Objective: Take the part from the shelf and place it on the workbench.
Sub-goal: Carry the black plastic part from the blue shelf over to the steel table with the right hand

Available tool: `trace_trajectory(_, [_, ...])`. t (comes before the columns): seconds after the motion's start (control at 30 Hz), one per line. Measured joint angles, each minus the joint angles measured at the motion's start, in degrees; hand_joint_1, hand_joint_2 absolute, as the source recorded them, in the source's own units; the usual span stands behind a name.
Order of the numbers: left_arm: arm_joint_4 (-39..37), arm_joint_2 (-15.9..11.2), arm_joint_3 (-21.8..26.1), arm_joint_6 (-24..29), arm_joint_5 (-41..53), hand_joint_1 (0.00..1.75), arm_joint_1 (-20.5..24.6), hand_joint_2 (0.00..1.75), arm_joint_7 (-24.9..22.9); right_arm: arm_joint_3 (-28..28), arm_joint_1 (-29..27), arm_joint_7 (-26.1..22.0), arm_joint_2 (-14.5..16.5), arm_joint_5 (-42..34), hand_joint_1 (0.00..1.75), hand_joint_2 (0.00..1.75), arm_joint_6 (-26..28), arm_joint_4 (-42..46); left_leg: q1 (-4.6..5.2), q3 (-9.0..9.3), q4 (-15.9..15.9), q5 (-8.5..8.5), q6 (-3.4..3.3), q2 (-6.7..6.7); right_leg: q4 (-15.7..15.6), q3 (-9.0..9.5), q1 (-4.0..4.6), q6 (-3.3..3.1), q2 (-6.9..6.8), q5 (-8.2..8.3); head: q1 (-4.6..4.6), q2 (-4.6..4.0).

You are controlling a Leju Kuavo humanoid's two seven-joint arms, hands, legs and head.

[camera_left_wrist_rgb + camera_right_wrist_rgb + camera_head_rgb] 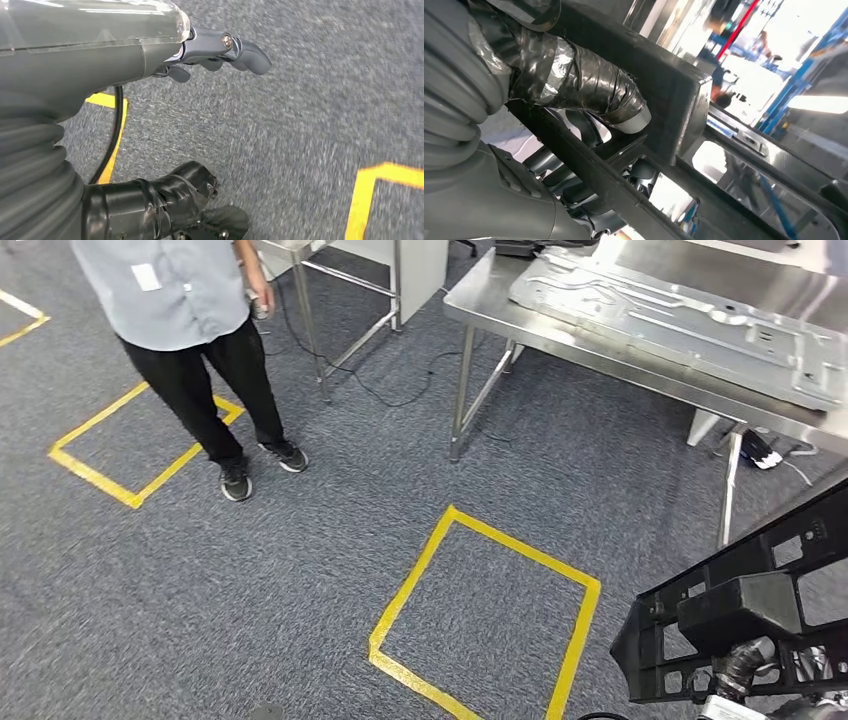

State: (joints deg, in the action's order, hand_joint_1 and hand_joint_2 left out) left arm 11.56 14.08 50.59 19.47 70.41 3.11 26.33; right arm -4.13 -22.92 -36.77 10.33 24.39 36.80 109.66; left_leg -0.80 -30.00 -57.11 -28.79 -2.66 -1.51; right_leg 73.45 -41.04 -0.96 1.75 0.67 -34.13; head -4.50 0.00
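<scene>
Black plastic, the part (745, 615) sits gripped in the right hand (589, 92) at lower right, long axis slanting toward the steel tabletop (480, 302) ahead; the left hand (220, 50) hangs empty, fingers loosely apart.

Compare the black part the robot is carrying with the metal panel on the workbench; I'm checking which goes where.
The black frame part is dark, matte and full of open cut-outs; the metal panel is pale silver, shiny and mostly solid sheet. The black frame part is held by the right hand, above the carpet; the metal panel lies flat on the workbench. Both are flat, ribbed industrial pieces.
</scene>
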Motion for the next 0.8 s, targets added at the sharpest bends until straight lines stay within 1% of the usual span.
trace_trajectory(0.03, [0.00,0.00,0.02,-0.05,-0.01,0.00,-0.02,1.75,0.06,0.00,-0.02,0.01,0.00,0.08,1.75,1.75,-0.11,-0.07,0.03,0.00,-0.01,-0.06,0.01,-0.80,1.13,-0.48,-0.13,0.14,-0.18,0.06,0.00,0.00])
trace_trajectory(0.07, [0.00,0.01,0.04,-0.12,-0.01,0.00,0.00,1.75,0.13,0.00,-0.03,0.01,-0.01,0.21,1.75,1.75,-0.26,-0.14,0.03,0.06,-0.02,-0.16,0.07,-1.55,-0.01,0.23,-0.23,0.21,-0.43,1.16,-0.01,0.00])
trace_trajectory(0.1, [0.00,0.01,0.05,-0.21,0.00,0.00,0.05,1.75,0.20,0.00,-0.03,0.01,-0.01,0.42,1.75,1.75,-0.45,-0.19,0.03,0.21,-0.03,-0.29,0.19,-2.25,-3.37,2.14,-0.28,0.17,-1.06,3.03,-0.01,0.00])
trace_trajectory(0.13, [0.00,0.02,0.07,-0.30,0.00,0.00,0.10,1.75,0.27,0.00,-0.01,0.00,-0.02,0.64,1.75,1.75,-0.60,-0.21,0.07,0.42,-0.04,-0.46,0.38,-2.88,-7.63,4.48,-0.24,0.03,-2.38,4.70,-0.01,0.00])
trace_trajectory(0.17, [0.00,0.02,0.08,-0.40,0.00,0.00,0.14,1.75,0.33,0.00,0.03,0.01,-0.02,0.84,1.75,1.75,-0.70,-0.24,0.22,0.60,-0.11,-0.67,0.66,-3.44,-11.34,6.52,-0.03,-0.23,-3.61,5.95,0.01,0.00])
trace_trajectory(0.2, [0.00,0.02,0.11,-0.48,0.00,0.00,0.18,1.75,0.38,0.00,0.06,0.01,-0.02,0.99,1.75,1.75,-0.76,-0.26,0.37,0.78,-0.17,-0.85,0.95,-3.91,-13.85,7.83,0.22,-0.52,-4.50,6.59,0.02,0.00])
trace_trajectory(0.23, [0.00,0.01,0.14,-0.54,0.00,0.00,0.22,1.75,0.41,0.00,0.07,0.02,-0.02,1.07,1.75,1.75,-0.76,-0.28,0.52,0.91,-0.20,-0.97,1.21,-4.38,-14.76,8.19,0.47,-0.78,-4.86,6.60,0.04,0.00])
trace_trajectory(0.27, [0.00,0.01,0.16,-0.57,0.01,0.00,0.26,1.75,0.43,0.00,0.04,0.04,-0.04,1.14,1.75,1.75,-0.76,-0.31,0.62,1.02,-0.18,-1.04,1.48,-4.87,-14.78,8.05,0.68,-1.05,-4.33,6.63,0.05,0.00])
trace_trajectory(0.3, [0.00,0.01,0.18,-0.60,0.02,0.00,0.32,1.75,0.44,0.00,-0.02,0.04,-0.07,1.22,1.75,1.75,-0.75,-0.33,0.60,1.15,-0.13,-1.15,1.77,-5.20,-14.91,7.99,0.59,-1.37,-3.67,6.75,0.06,0.00])
trace_trajectory(0.33, [0.00,0.01,0.20,-0.61,0.03,0.00,0.37,1.75,0.45,0.01,-0.06,0.04,-0.10,1.32,1.75,1.75,-0.73,-0.34,0.50,1.16,-0.37,-1.50,2.10,-4.63,-15.13,8.01,0.46,-1.70,-3.08,6.91,0.06,0.00])
trace_trajectory(0.37, [0.00,0.01,0.21,-0.61,0.03,0.00,0.40,1.75,0.46,0.02,-0.04,0.04,-0.13,1.43,1.75,1.75,-0.72,-0.35,0.39,0.85,-1.31,-2.34,2.38,-3.35,-15.39,8.05,0.28,-2.09,-2.48,7.09,0.07,0.00])
trace_trajectory(0.4, [0.00,0.01,0.22,-0.61,0.04,0.00,0.39,1.75,0.48,0.04,0.02,0.04,-0.13,1.52,1.75,1.75,-0.71,-0.36,0.26,-0.07,-3.51,-3.85,2.61,-1.69,-15.62,8.11,0.08,-2.43,-1.88,7.28,0.07,0.00])
trace_trajectory(0.43, [0.00,0.00,0.25,-0.61,0.04,0.00,0.32,1.75,0.50,0.10,0.07,0.04,-0.13,1.59,1.75,1.75,-0.71,-0.37,0.17,-1.53,-6.81,-5.75,2.72,-0.06,-15.67,8.04,0.07,-2.62,-1.28,7.35,0.07,0.00])
trace_trajectory(0.47, [0.00,-0.01,0.27,-0.61,0.04,0.00,0.21,1.75,0.50,0.18,0.13,0.05,-0.13,1.62,1.75,1.75,-0.73,-0.40,0.15,-3.39,-10.78,-7.64,2.78,0.74,-15.63,7.94,0.10,-2.77,-0.66,7.39,0.08,0.00])
trace_trajectory(0.5, [0.00,-0.02,0.31,-0.61,0.04,0.00,0.07,1.75,0.49,0.25,0.15,0.09,-0.13,1.65,1.75,1.75,-0.79,-0.46,0.15,-5.12,-14.31,-8.88,2.83,1.00,-15.55,7.87,0.14,-2.83,-0.03,7.40,0.08,0.00])
trace_trajectory(0.53, [0.00,-0.03,0.35,-0.61,0.04,0.00,-0.03,1.75,0.48,0.33,0.14,0.16,-0.13,1.65,1.75,1.75,-0.86,-0.55,0.14,-6.14,-16.16,-8.94,2.85,1.03,-15.42,7.84,0.18,-2.90,0.55,7.37,0.09,0.00])
trace_trajectory(0.57, [0.00,-0.04,0.38,-0.61,0.04,0.00,-0.06,1.75,0.48,0.42,0.14,0.30,-0.14,1.64,1.75,1.75,-1.03,-0.67,0.13,-6.22,-15.90,-7.84,2.83,1.03,-15.23,7.83,0.18,-2.92,1.06,7.30,0.09,0.00])
trace_trajectory(0.6, [0.00,-0.05,0.40,-0.62,0.05,0.00,-0.03,1.75,0.50,0.55,0.14,0.49,-0.17,1.64,1.75,1.75,-1.34,-0.78,0.11,-5.30,-13.44,-5.79,2.77,1.05,-14.99,7.85,0.16,-2.89,1.52,7.17,0.09,0.00])
trace_trajectory(0.63, [0.00,-0.08,0.42,-0.67,0.05,0.00,0.03,1.75,0.61,0.72,0.15,0.75,-0.26,1.64,1.75,1.75,-1.82,-0.88,0.07,-3.76,-9.55,-3.58,2.66,1.21,-14.69,7.84,0.13,-2.77,1.89,7.00,0.08,0.00])
trace_trajectory(0.67, [0.00,-0.11,0.44,-0.83,0.06,0.00,0.09,1.75,0.78,0.96,0.16,1.07,-0.44,1.65,1.75,1.75,-2.43,-0.98,0.09,-2.32,-5.93,-2.05,2.52,1.53,-14.33,7.76,0.20,-2.53,2.17,6.81,0.08,0.00])
trace_trajectory(0.7, [0.00,-0.14,0.45,-1.03,0.07,0.00,0.17,1.75,0.98,1.20,0.17,1.40,-0.69,1.68,1.75,1.75,-3.07,-1.09,0.11,-1.32,-3.34,-1.13,2.30,1.81,-14.07,7.63,0.26,-2.24,2.38,6.70,0.06,0.00])
trace_trajectory(0.73, [0.00,-0.15,0.46,-1.25,0.07,0.00,0.23,1.75,1.18,1.46,0.17,1.69,-0.98,1.74,1.75,1.75,-3.56,-1.22,0.21,-0.91,-2.01,-0.90,2.03,2.08,-13.93,7.48,0.31,-1.91,2.50,6.66,0.05,0.00])
trace_trajectory(0.8, [0.00,-0.14,0.48,-1.55,0.09,0.00,0.26,1.75,1.38,1.91,0.17,2.01,-1.48,1.85,1.75,1.75,-4.02,-1.44,0.38,-0.98,-1.75,-0.72,1.35,2.09,-14.04,7.30,0.28,-1.21,2.67,6.85,0.05,0.00])
